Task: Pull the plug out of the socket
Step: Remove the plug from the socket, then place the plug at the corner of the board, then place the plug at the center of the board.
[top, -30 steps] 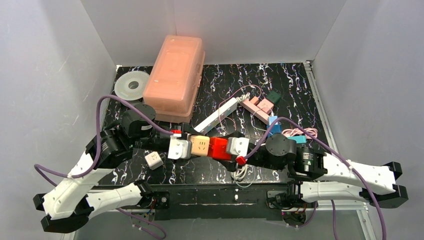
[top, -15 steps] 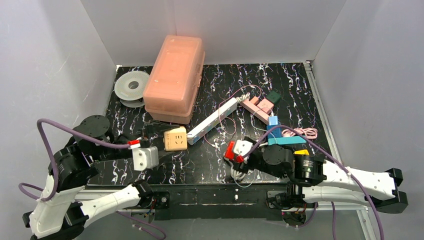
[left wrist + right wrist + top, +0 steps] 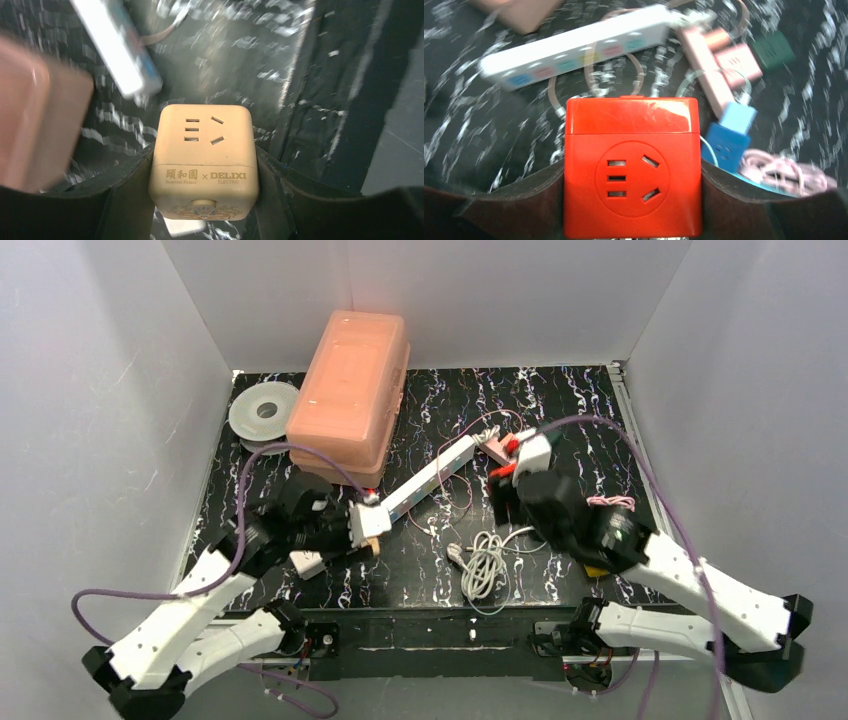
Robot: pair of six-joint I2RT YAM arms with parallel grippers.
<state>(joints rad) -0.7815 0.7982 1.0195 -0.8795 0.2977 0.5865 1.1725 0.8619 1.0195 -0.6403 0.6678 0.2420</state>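
The socket, a tan cube (image 3: 204,150) with slotted holes on top, sits between the black fingers (image 3: 131,187) of my left gripper (image 3: 204,172), which is shut on it. In the top view that gripper (image 3: 371,533) hovers left of centre and hides most of the cube. The plug, a red cube (image 3: 631,122) with a round slotted face, is clamped in my right gripper (image 3: 632,200). From above, that gripper (image 3: 503,485) is at the back right, with a sliver of red cube (image 3: 497,473) showing. The two cubes are well apart.
A white power strip (image 3: 432,475) lies diagonally between the grippers. A pink box (image 3: 350,390) and a tape spool (image 3: 264,412) stand at the back left. A coiled white cable (image 3: 485,565) lies near the front. Pink sockets (image 3: 724,60), a green cube (image 3: 774,50) and a blue cube (image 3: 729,135) lie ahead of the right gripper.
A second ago the tan and red cubes were joined mid-table between both grippers. They have come apart. The right gripper carried the red cube to the back right; the left kept the tan cube.
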